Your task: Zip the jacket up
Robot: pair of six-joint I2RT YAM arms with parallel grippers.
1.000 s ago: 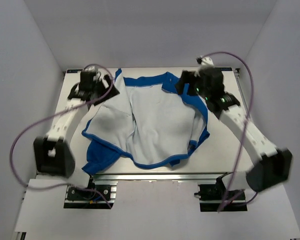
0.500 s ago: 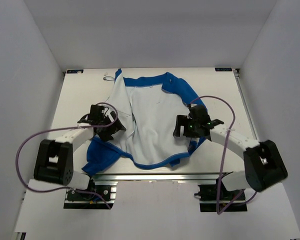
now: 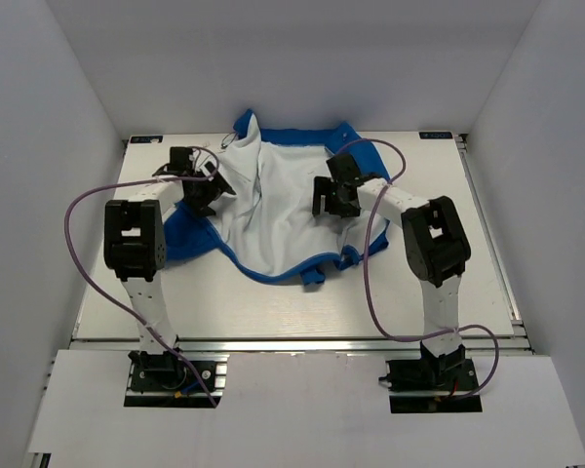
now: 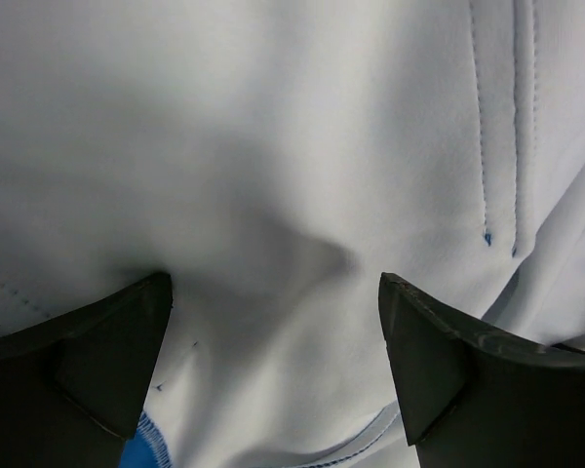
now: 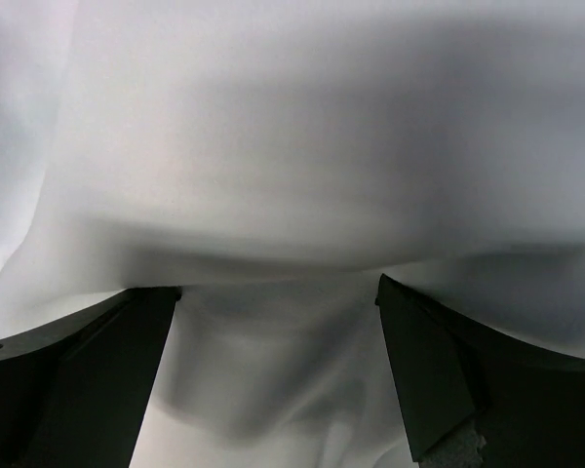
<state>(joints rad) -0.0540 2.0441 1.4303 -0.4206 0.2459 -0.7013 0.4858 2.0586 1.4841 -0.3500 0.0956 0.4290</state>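
No readable text, label or number anywhere.

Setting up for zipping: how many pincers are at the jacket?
2: left pincer open over the jacket, left part; right pincer open over its right part; both above white lining.

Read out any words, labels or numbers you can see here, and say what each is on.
No text can be read.
Far-left corner tag: too small to read.
Far-right corner tag: too small to read.
Jacket: no print or label shows.
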